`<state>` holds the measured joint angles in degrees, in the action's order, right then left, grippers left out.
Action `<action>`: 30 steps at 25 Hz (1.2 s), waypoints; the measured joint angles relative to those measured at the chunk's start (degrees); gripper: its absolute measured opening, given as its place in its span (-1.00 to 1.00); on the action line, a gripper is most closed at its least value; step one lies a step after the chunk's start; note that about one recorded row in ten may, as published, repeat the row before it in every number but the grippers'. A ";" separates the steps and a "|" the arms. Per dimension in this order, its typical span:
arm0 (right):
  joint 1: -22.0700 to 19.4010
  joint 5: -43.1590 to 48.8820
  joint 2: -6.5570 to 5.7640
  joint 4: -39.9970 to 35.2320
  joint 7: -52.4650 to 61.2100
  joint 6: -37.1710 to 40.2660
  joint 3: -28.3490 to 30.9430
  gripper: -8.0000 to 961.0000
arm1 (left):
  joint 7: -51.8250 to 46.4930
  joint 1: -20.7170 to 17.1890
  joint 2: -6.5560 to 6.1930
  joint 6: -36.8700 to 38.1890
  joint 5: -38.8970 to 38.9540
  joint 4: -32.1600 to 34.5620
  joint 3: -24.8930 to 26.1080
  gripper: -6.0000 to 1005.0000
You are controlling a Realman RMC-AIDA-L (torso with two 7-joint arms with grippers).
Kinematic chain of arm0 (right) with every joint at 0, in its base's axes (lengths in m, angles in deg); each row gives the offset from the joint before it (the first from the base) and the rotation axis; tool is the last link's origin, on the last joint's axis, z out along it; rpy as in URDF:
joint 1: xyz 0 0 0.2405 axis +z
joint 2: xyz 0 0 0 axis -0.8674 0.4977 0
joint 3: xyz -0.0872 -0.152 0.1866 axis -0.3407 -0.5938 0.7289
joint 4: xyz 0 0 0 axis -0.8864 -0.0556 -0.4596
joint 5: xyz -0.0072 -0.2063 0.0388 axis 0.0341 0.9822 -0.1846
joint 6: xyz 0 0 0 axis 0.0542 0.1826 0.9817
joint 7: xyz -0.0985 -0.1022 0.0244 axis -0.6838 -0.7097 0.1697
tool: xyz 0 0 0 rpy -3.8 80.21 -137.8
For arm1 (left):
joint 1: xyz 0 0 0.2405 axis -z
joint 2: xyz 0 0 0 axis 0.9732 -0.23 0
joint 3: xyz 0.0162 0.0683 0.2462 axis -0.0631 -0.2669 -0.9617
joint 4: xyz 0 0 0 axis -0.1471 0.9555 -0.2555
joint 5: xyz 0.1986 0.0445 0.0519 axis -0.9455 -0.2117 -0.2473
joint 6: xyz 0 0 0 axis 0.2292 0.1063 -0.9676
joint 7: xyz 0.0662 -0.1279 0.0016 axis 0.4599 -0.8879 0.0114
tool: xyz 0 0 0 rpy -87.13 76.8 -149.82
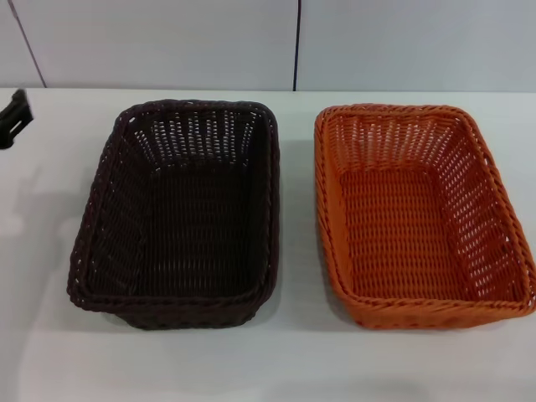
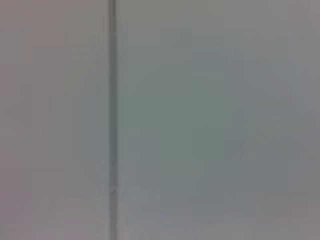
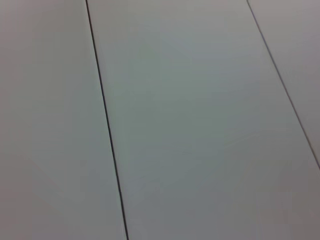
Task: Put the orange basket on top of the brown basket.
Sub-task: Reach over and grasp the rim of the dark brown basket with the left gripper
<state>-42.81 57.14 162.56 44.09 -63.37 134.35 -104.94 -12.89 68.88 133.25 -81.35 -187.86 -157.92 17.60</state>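
Note:
The brown basket (image 1: 180,213) sits empty on the white table, left of centre in the head view. The orange basket (image 1: 419,213) sits empty beside it on the right, with a narrow gap between them. Both stand upright, long sides running away from me. A black part of my left gripper (image 1: 14,117) shows at the far left edge, apart from the brown basket. My right gripper is out of view. Both wrist views show only pale wall panels with dark seams.
The white table (image 1: 268,360) extends in front of both baskets. A pale panelled wall (image 1: 167,42) with a dark vertical seam (image 1: 296,42) stands right behind the table's far edge.

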 joint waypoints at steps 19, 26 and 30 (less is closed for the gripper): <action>0.27 1.39 0.26 -0.76 0.21 2.23 -0.50 0.58 | -12.06 10.90 0.79 -44.35 -21.44 -5.69 15.60 0.40; 0.69 1.66 0.35 -0.55 0.30 2.80 -0.50 0.58 | -16.21 12.97 0.83 -46.69 -24.54 -3.84 15.49 0.38; 0.78 1.74 0.35 -0.60 0.36 3.02 -0.50 0.58 | -17.72 13.59 0.86 -48.30 -24.56 -3.85 15.47 0.37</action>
<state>-42.04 58.88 162.91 43.49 -63.01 137.37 -105.44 -30.61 82.47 134.11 -129.65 -212.42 -161.77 33.07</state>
